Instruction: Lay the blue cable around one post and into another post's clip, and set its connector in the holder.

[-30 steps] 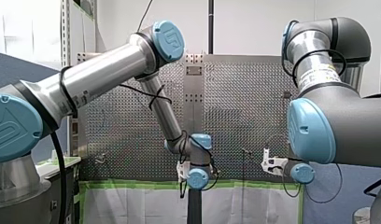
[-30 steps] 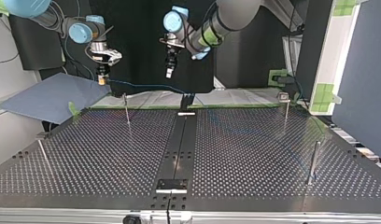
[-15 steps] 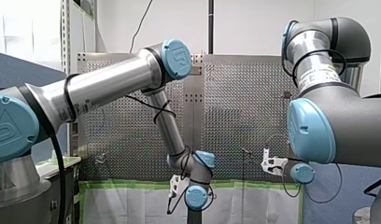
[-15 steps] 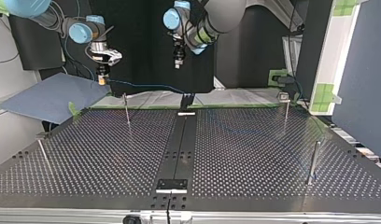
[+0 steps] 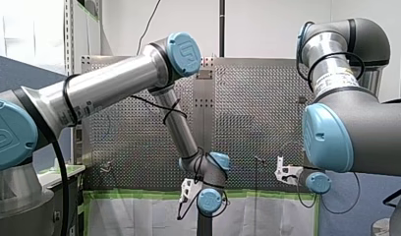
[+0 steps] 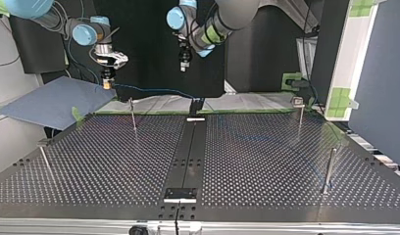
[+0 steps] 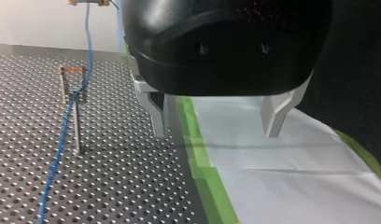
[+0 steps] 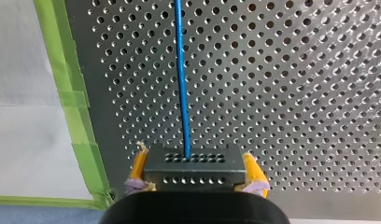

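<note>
Right wrist view, item one: blue cable (image 8: 181, 84), a single strand running straight out from the connector (image 8: 194, 163) over the perforated table (image 8: 296, 93). The connector is a dark block with rows of small holes, clamped between the yellow pads (image 8: 252, 170) of my right gripper (image 8: 195, 173). Green tape (image 8: 72, 121) edges the table beside it.

Top view: the same gripper hangs at the view's left, above the table's far edge. The cable leaves it roughly level toward a black fixture (image 6: 196, 105) at the middle of that edge.

Left wrist view: the cable lies along the table and passes close by thin upright posts (image 7: 76, 126).

Item two: my left gripper (image 7: 219, 133), metal fingers (image 7: 276, 114) spread apart with nothing between them, hanging over a white sheet (image 7: 282, 172) just past the tape.
</note>
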